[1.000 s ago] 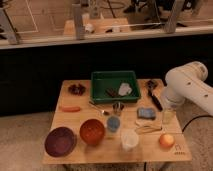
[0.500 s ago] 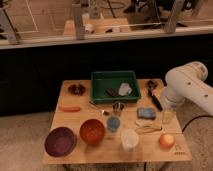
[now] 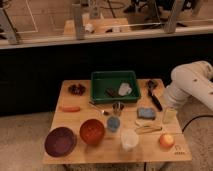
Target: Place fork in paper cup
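One wooden table (image 3: pixel 150 149), jaws at right

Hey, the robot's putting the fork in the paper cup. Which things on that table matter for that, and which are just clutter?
For the job: fork; paper cup; gripper, open, over the table's right rear.
Just lying about: green tray; purple bowl; orange bowl; blue cup; metal cup; carrot; sponge; orange fruit.
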